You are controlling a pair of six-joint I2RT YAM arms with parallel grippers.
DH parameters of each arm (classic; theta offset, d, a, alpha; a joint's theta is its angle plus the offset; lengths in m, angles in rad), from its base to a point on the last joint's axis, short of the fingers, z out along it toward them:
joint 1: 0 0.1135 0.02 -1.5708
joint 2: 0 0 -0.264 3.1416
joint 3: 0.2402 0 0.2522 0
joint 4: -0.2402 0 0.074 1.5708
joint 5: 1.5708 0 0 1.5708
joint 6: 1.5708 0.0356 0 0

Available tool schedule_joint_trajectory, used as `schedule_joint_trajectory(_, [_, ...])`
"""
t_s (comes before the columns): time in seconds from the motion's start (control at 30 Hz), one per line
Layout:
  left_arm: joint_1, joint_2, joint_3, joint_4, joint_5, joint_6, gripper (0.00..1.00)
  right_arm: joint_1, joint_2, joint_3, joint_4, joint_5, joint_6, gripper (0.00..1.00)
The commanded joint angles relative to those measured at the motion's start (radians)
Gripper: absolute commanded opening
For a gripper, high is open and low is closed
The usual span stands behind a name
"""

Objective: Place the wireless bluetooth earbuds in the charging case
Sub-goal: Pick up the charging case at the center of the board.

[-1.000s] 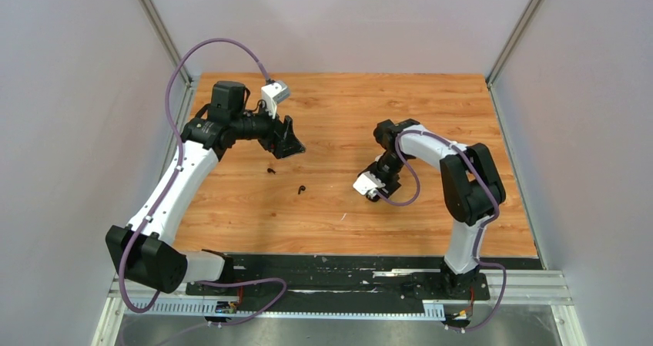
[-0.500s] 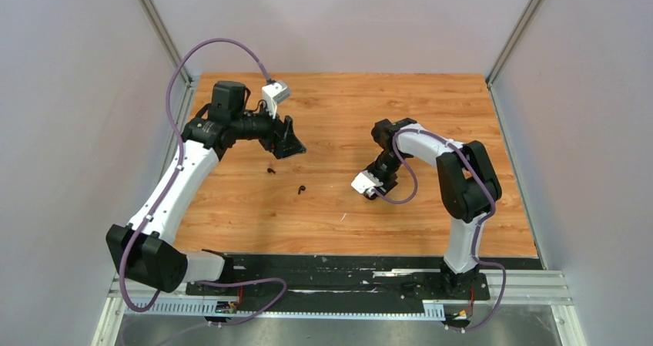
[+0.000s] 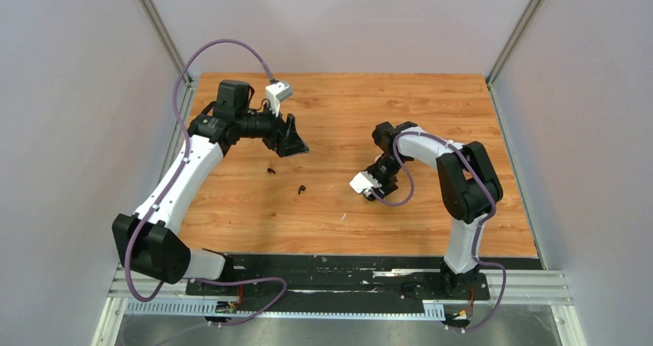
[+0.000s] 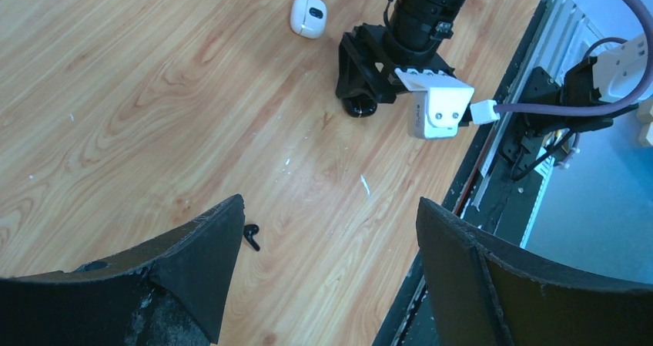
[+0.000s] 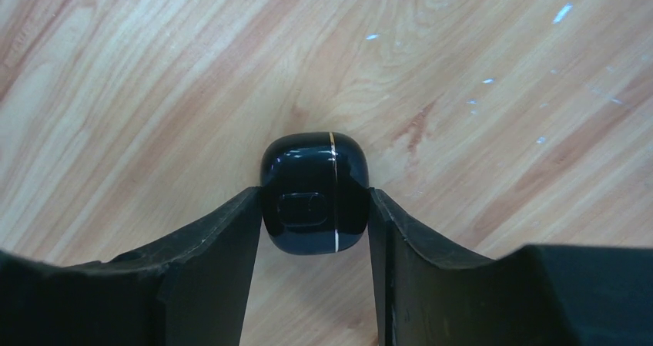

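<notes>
Your right fingers [image 5: 219, 246] are closed on the black charging case [image 5: 312, 196], with one finger pressed against each side. The case sits on the wooden surface [image 3: 339, 107], and a thin pale seam line runs down it.

Your left fingers [image 4: 196, 265] stand wide apart with nothing between them. They are raised over the surface at about 10 o'clock from its middle.

Two black earbuds lie loose on the surface between the arms. One earbud [image 3: 271, 170] is at about 7 o'clock from the left fingers and near them. The other earbud [image 3: 300, 189] is at 9 o'clock from the right fingers, well apart from the case.

In the left wrist view a white charging case [image 4: 308, 15] lies on the surface at 11 o'clock from the right fingers, near them but not touching.
</notes>
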Motion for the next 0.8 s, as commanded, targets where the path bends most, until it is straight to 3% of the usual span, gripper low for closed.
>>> schedule_joint_trajectory(0.0, [0.003,-0.002,0.035,0.048,0.037,-0.029,0.88,0.003,0.012,-0.022,-0.012,0.006,0.055,0.52])
schedule_joint_trajectory(0.13, [0.003,-0.005,0.025,0.059,0.032,-0.038,0.88,-0.003,0.036,-0.007,-0.010,0.007,0.121,0.51])
schedule_joint_trajectory(0.27, [0.003,-0.008,0.010,0.085,0.015,-0.069,0.87,-0.008,0.033,0.027,0.005,-0.025,0.227,0.25])
schedule_joint_trajectory(0.33, [0.003,-0.015,-0.003,0.122,-0.015,-0.109,0.87,-0.013,-0.002,0.063,0.043,-0.061,0.326,0.20])
schedule_joint_trajectory(0.53, [0.005,-0.110,-0.170,0.515,-0.044,-0.331,0.88,-0.016,-0.228,0.165,0.328,-0.111,0.721,0.11])
schedule_joint_trajectory(0.6, [0.004,-0.121,-0.204,0.640,-0.009,-0.383,0.87,-0.004,-0.302,0.172,0.446,-0.076,0.824,0.01])
schedule_joint_trajectory(0.77, [-0.002,-0.120,-0.217,0.838,0.058,-0.384,0.84,0.061,-0.447,0.128,0.741,0.091,0.992,0.00])
